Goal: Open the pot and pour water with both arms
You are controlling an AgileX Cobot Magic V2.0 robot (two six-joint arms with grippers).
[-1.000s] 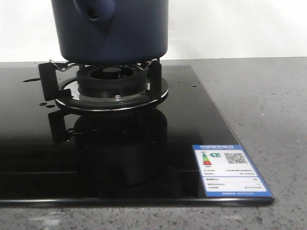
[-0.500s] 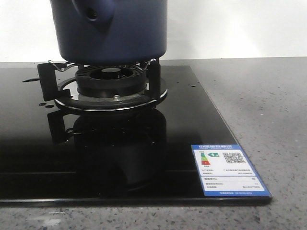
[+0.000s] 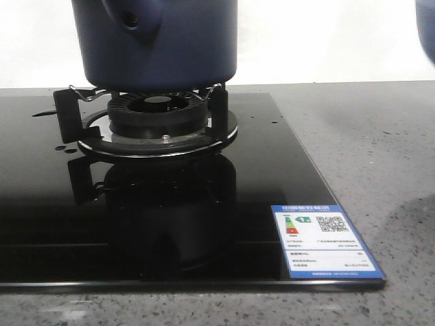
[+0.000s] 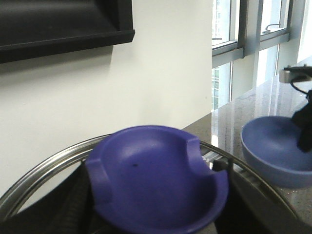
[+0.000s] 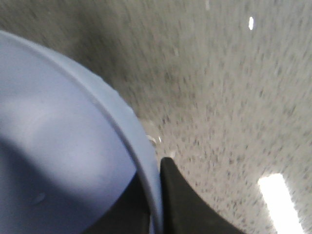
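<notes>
- Energy label point(image 3: 328, 242): fixed to the near right corner of the black glass cooktop point(image 3: 272, 156), which lies flat on the grey speckled counter point(image 3: 367, 149).
- Burner point(image 3: 158, 115): sits back and to the left of the label on a chrome ring, with a wire pot support around it.
- Pot point(image 3: 156, 41): the dark navy pot stands upright on the support, its pierced side lug point(image 3: 132, 20) facing the camera. Its top is cut off in the front view, so that view does not show whether it is open.
- Left jaws: the left wrist view shows a purple recessed knob point(image 4: 156, 180) on a steel-rimmed lid point(image 4: 39, 178), close below the camera. The lid appears held clear of the pot, presumably to leave the opening free for pouring. The fingers are hidden; contact cannot be confirmed.
- Right jaws: closed on the rim of a lighter blue bowl point(image 5: 58, 161), with one dark finger point(image 5: 183, 204) outside the wall and one inside. A rim grip lets the bowl be tipped.
- Bowl position: held above the counter, to the right of the cooktop. Its edge shows at the upper right of the front view.
- Judgement: pouring is not yet begun.
</notes>
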